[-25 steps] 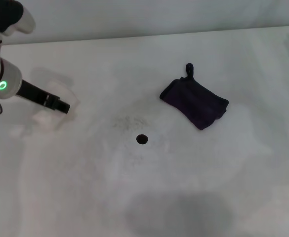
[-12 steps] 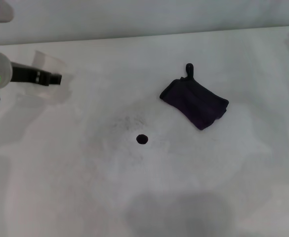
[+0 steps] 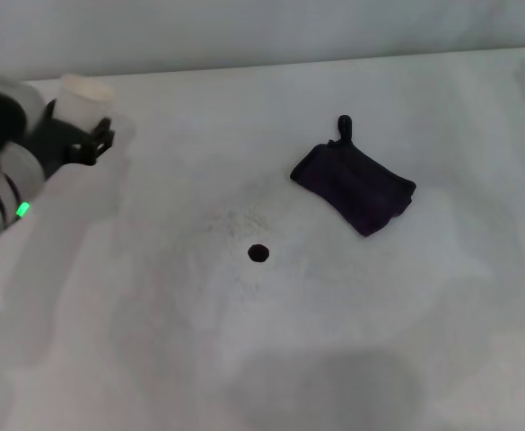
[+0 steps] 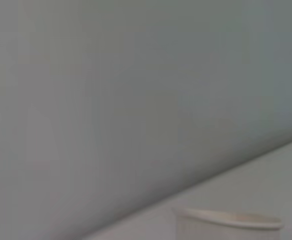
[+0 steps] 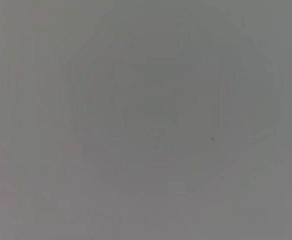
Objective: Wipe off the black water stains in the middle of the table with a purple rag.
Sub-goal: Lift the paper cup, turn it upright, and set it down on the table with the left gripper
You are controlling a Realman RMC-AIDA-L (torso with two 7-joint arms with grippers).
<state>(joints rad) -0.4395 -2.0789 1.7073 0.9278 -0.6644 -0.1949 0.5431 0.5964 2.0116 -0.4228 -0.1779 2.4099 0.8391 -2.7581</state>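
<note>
One purple rag [image 3: 354, 187] well right of the left pincer [image 3: 96, 144].

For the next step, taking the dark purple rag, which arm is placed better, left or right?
Probably the right, though it is out of view. The dark purple folded rag lies right of the small round black stain, while the left gripper is at the table's far left holding a white paper cup.

The white, faintly grey-mottled tabletop [image 3: 352, 341] is seen stretching across the head view. A folded dark purple rag [image 3: 354, 186] is lying on it right of centre, its loop tab pointing toward the far edge. A small round black stain [image 3: 258, 253] is sitting near the middle, apart from the rag. A white paper cup [image 3: 84, 97] is held in the left gripper near the far left edge.
</note>
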